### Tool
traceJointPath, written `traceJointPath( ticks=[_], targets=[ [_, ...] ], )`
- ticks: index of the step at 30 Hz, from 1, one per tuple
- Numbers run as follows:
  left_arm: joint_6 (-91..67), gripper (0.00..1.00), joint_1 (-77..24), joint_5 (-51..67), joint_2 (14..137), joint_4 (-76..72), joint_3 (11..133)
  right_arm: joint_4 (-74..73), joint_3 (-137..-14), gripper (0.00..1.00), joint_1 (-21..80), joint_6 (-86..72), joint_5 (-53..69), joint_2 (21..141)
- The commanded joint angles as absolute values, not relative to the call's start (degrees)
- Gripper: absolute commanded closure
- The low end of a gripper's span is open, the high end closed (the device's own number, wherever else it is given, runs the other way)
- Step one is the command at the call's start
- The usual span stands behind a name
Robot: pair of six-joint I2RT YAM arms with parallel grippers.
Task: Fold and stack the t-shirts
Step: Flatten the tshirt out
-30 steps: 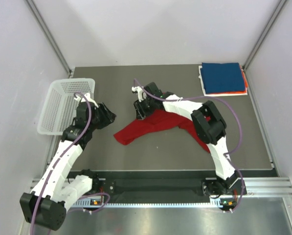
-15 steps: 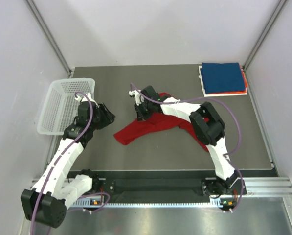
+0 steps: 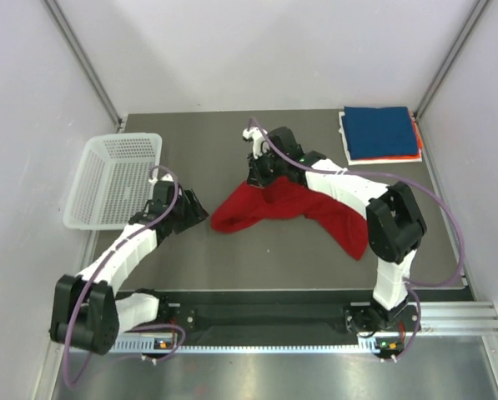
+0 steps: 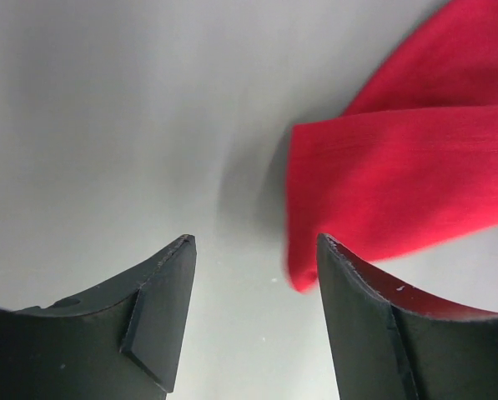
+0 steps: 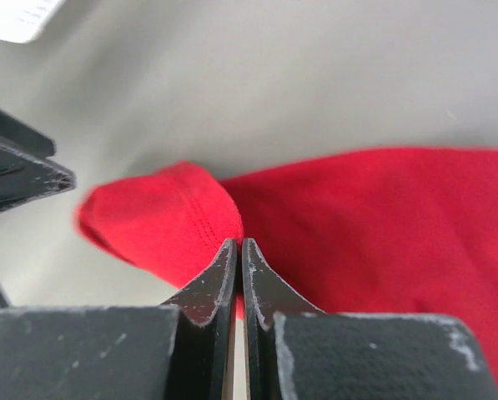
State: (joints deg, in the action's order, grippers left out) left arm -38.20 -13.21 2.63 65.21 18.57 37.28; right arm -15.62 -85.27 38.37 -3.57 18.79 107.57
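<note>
Status of right gripper [image 3: 262,169]: I read its jaws pressed together on a fold of the red t-shirt [image 3: 292,208], which lies crumpled at the centre of the top view. The left gripper [image 3: 197,208], left of centre, has its jaws apart over the table [image 3: 257,267], with the shirt's end just beside one finger. The folded shirts [image 3: 382,133], dark blue uppermost, are stacked at upper right. The white basket [image 3: 107,179] sits at left.

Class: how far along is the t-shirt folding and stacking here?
Done: a folded stack, dark blue on top, sits at the far right. In hand: the right hand is shut on the crumpled red shirt; the left hand, open, is beside it. Left: folding it and stacking it.
</note>
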Motion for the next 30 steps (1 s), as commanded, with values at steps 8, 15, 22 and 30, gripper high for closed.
traceJointPath(
  ticks=[8, 15, 22, 30],
  targets=[
    [-38.9, 0.34, -12.9, 12.1, 79.3, 4.5, 41.7, -16.4, -73.1, 1.00, 27.9, -5.0, 16.2, 106.7],
    [-37.0, 0.32, -12.5, 17.2, 85.8, 0.4, 48.9, -15.3, -67.2, 1.00, 27.9, -5.5, 16.3, 103.0],
    [-33.4, 0.31, -11.9, 28.7, 97.7, 2.1, 61.0, -11.2, -63.9, 1.00, 28.0, -5.3, 19.8, 99.1],
    [-31.6, 0.32, -13.4, 34.2, 102.3, -2.0, 60.6, -14.5, -63.4, 1.00, 28.1, -6.1, 17.0, 98.9]
  ],
)
